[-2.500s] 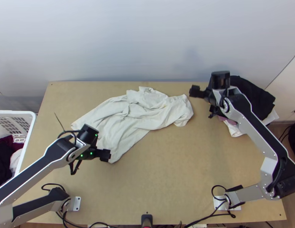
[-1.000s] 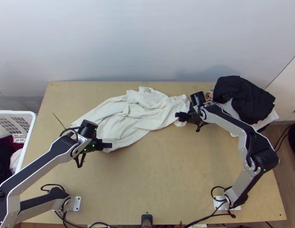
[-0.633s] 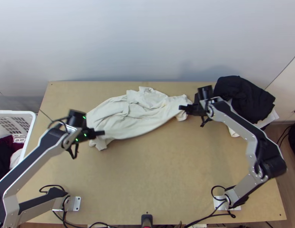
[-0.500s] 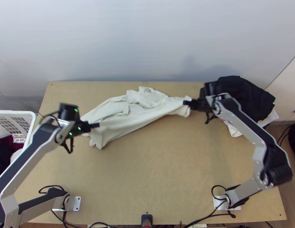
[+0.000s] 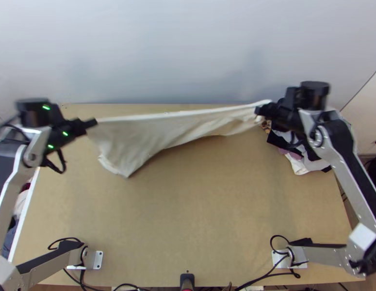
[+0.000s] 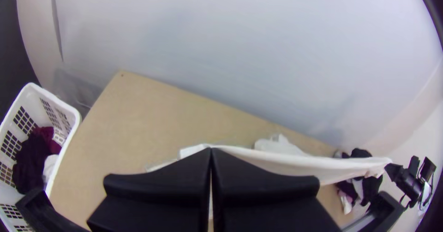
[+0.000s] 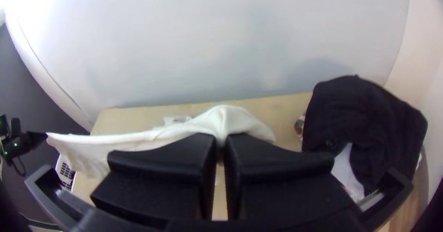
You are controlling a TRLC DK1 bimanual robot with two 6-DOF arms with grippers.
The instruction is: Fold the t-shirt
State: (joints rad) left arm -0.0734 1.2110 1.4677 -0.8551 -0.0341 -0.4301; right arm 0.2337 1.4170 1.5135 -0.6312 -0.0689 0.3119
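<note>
In the top view the cream t-shirt [image 5: 158,133] is stretched between both grippers, its upper edge pulled taut and the rest hanging down over the table. My left gripper [image 5: 90,123] is shut on its left end, and my right gripper [image 5: 263,109] on its right end. The left wrist view has my left gripper [image 6: 211,156] closed over the t-shirt [image 6: 286,164], which runs across to the other arm. In the right wrist view, cloth of the t-shirt [image 7: 134,137] bunches up between the pressed-together fingers of my right gripper [image 7: 221,144].
A pile with black cloth [image 7: 364,121] lies at the table's right back corner, beside and partly beneath the right arm in the top view. A white basket [image 6: 69,121] holding dark clothes stands off the table's left side. Behind the table rises a pale wall [image 5: 188,53].
The two grippers have moved apart, the left one left and away from the near edge, the right one right and back. The t-shirt, earlier lying bunched and wrinkled on the table, is now drawn out between them.
</note>
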